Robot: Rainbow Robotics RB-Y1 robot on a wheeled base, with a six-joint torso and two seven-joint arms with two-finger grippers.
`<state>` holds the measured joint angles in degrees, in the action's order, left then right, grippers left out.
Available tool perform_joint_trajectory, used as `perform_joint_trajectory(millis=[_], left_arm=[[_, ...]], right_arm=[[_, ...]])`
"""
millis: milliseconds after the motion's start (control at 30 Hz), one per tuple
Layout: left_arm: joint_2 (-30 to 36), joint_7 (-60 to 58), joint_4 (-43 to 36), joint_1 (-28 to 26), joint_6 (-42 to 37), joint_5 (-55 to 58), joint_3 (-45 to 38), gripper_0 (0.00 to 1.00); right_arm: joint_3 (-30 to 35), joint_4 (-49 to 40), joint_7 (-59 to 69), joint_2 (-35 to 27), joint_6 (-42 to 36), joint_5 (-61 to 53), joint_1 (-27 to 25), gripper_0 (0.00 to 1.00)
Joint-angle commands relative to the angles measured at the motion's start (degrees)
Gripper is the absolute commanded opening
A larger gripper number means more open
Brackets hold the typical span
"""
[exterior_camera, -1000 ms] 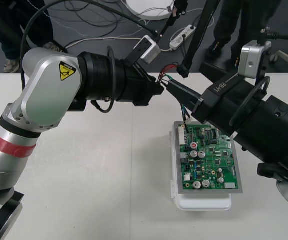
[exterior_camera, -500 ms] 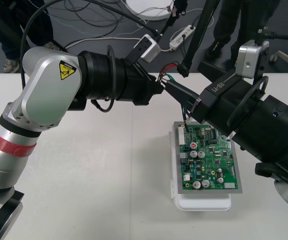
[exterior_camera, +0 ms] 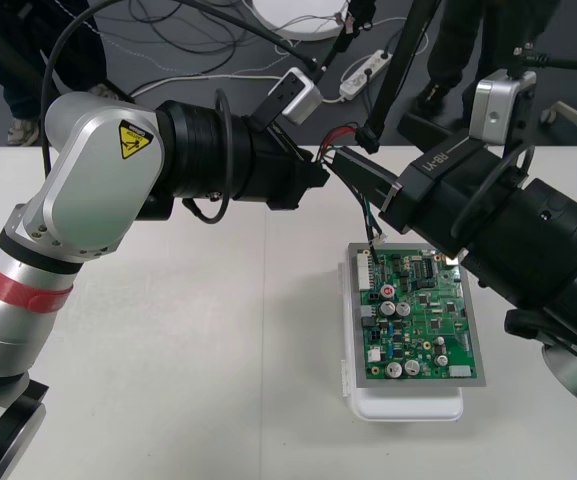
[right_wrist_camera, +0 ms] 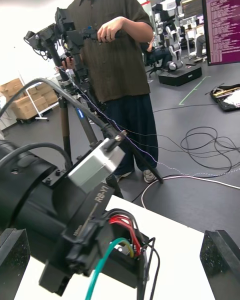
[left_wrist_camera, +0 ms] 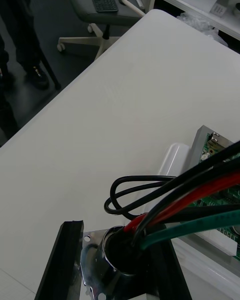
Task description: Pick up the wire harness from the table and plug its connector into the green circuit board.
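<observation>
Over the table's far middle, my left gripper (exterior_camera: pixel 313 176) is shut on the harness's round metal socket (left_wrist_camera: pixel 100 267). Its black fingers (left_wrist_camera: pixel 65 260) clamp the flange from both sides. Red, green and black wires (exterior_camera: pixel 334 154) fan out of the socket towards my right gripper (exterior_camera: pixel 348 168), which faces it at close range. In the right wrist view the right gripper's fingers (right_wrist_camera: pixel 14 260) stand far apart, open, with the left gripper and the wires (right_wrist_camera: pixel 122 230) between them. Thin wires (exterior_camera: pixel 371 232) drop to the far left corner of the green circuit board (exterior_camera: pixel 418 320). I cannot tell whether the plug is seated.
The board sits on a white base (exterior_camera: pixel 408 405) at the table's right middle, partly under the right arm. Bare table lies to the left and in front of it. Cables and a power strip (exterior_camera: pixel 363 72) lie on the dark floor beyond the far edge.
The right arm has shifted a little to the left and towards the far edge. The left arm and the harness have stayed put.
</observation>
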<state>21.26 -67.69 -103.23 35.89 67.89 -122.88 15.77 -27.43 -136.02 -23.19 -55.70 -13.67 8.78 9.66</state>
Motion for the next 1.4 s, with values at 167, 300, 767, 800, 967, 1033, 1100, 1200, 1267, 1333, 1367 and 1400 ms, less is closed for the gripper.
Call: perform_joint_trajectory(millis=[167, 300, 767, 800, 967, 1033, 1100, 1200, 1267, 1333, 1367, 1400], left_arm=[[0.5, 2.9, -0.6, 2.6, -3.3, -0.1, 0.9, 0.00], [0.5, 2.8, -0.6, 2.7, -3.3, -0.1, 0.9, 0.00], [0.5, 2.9, -0.6, 2.6, -3.3, 0.3, 0.9, 0.00], [0.5, 2.9, -0.6, 2.7, -3.3, 0.3, 0.9, 0.00], [0.5, 2.9, -0.6, 2.6, -3.3, 0.2, 0.9, 0.00], [0.5, 3.0, -0.5, 2.6, -3.3, 0.2, 0.9, 0.00], [0.5, 3.0, -0.3, 2.6, -3.3, 0.2, 0.9, 0.01], [0.5, 3.1, 0.4, 2.7, -3.3, 0.4, 1.0, 0.00], [0.5, 3.3, 1.3, 2.7, -3.3, 1.3, 0.9, 0.00], [0.5, 3.4, 1.8, 2.7, -3.3, 2.5, 0.9, 0.01], [0.5, 3.4, 1.8, 2.7, -3.3, 2.4, 0.9, 0.00], [0.5, 3.4, 1.8, 2.7, -3.3, 2.5, 0.9, 0.00]], right_arm=[[-0.8, 0.5, 1.5, 1.4, 1.0, 0.7, 2.6, 1.00], [-0.8, 0.5, 1.7, 1.4, 1.1, 0.7, 2.7, 1.00], [-0.8, 0.5, 1.7, 1.4, 1.5, 0.8, 2.7, 0.47], [-0.8, 0.5, 1.7, 1.4, 1.5, 0.8, 2.7, 0.00], [-0.8, 0.5, 1.8, 1.4, 1.5, 0.8, 2.6, 0.00], [-0.8, 0.5, 1.8, 1.4, 1.5, 0.8, 2.6, 0.00], [-0.8, 0.5, 1.8, 1.4, 1.5, 0.8, 2.6, 0.00], [-0.8, 0.5, 1.8, 1.4, 1.6, 0.8, 2.6, 0.00], [-0.8, 0.5, 1.8, 1.4, 1.6, 0.8, 2.6, 0.00], [-0.8, 0.5, 1.8, 1.4, 1.5, 0.8, 2.6, 0.00], [-0.8, 0.5, 1.8, 1.4, 1.5, 0.8, 2.6, 0.00], [-0.8, 0.5, 1.8, 1.4, 1.5, 0.8, 2.6, 0.00]])
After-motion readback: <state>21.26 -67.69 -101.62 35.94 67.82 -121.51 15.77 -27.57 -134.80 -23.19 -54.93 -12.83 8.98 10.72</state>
